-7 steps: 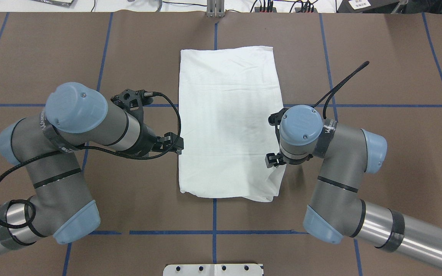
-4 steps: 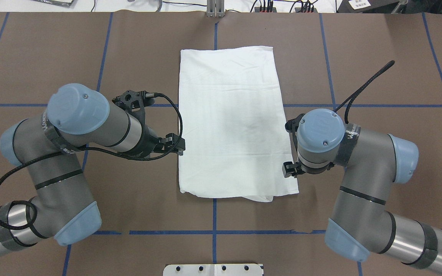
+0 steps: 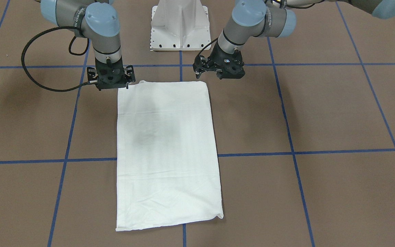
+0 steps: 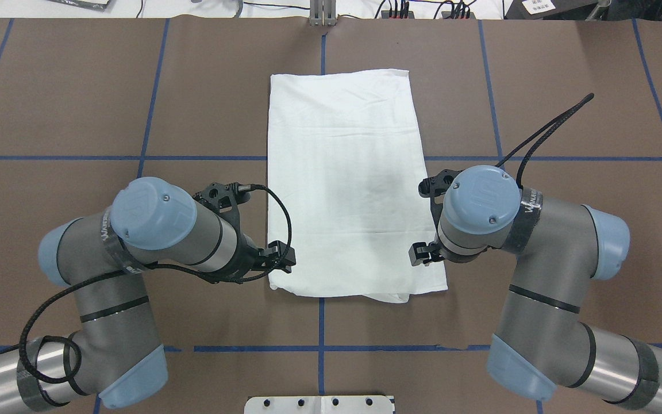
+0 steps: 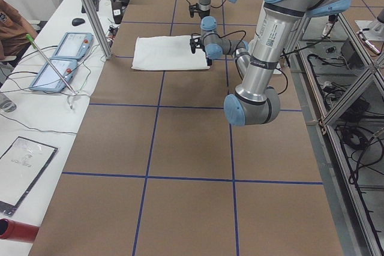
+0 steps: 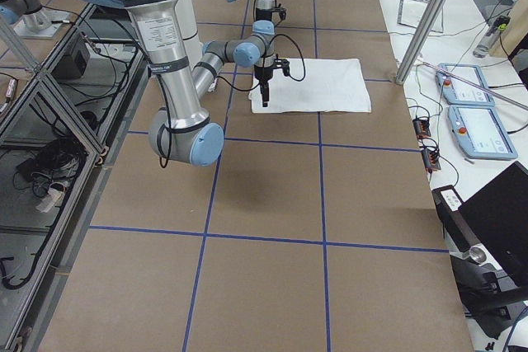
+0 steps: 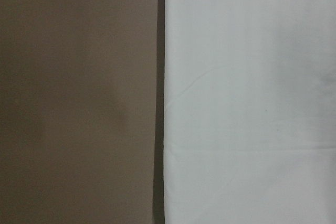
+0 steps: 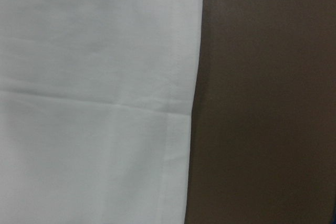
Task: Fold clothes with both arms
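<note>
Shirt [image 4: 345,184] folded flat in rectangle. L gripper [image 3: 222,73], R gripper [image 3: 111,84] at its robot-side corners; both open, holding nothing.

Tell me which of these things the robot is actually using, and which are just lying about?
In the job:
folded white shirt
left arm
right arm

Lying about:
two screen panels on the side bench
red tube

White shirt [image 8: 94,103] on the left, bare brown table [image 8: 268,98] beside it.
</note>
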### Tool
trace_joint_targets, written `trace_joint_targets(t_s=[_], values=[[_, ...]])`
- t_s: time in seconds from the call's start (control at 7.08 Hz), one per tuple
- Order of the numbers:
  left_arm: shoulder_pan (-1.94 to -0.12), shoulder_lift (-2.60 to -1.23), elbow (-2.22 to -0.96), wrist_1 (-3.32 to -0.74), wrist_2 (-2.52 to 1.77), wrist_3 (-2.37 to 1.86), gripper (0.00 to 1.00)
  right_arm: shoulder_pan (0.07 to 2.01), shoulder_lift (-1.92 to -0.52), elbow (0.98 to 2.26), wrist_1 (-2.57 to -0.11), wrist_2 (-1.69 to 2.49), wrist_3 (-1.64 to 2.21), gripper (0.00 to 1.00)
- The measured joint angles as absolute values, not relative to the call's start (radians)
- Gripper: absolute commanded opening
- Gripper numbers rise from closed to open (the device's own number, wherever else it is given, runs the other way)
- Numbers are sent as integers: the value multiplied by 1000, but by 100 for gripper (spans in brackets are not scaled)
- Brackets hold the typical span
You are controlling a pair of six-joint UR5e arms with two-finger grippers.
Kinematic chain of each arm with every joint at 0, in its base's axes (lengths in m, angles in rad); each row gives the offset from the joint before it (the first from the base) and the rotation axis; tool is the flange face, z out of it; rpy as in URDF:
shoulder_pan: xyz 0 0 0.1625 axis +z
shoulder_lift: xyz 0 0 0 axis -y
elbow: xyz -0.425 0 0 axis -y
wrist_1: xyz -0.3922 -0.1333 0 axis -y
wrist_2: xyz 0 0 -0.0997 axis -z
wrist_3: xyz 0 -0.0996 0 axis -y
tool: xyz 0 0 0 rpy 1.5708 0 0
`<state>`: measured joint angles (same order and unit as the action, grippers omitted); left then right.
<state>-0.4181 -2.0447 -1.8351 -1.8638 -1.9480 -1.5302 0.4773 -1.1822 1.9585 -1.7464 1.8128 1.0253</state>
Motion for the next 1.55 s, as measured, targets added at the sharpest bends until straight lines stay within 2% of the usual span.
trace_joint_targets(t_s=[0.28, 0.85, 1.13, 1.27, 1.41, 1.55], values=[[-395, -2084, -1760, -1867, -1925, -1583, 92, 478, -1182, 1991, -1693, 1815, 1062, 100], [-392, -2122, -1691, -1871, -1919, -1620, 60, 481, -1180, 2018, -1686, 1818, 1081, 100], [-391, -2123, -1688, -1874, -1919, -1632, 50, 483, -1181, 2021, -1686, 1820, 1081, 100], [-391, -2123, -1688, -1874, -1918, -1633, 31, 483, -1182, 2024, -1686, 1820, 1081, 100], [-392, -2124, -1688, -1874, -1918, -1634, 0, 483, -1183, 2025, -1686, 1821, 1081, 100], [-392, -2125, -1688, -1874, -1918, -1634, 0, 483, -1183, 2026, -1686, 1821, 1081, 100]])
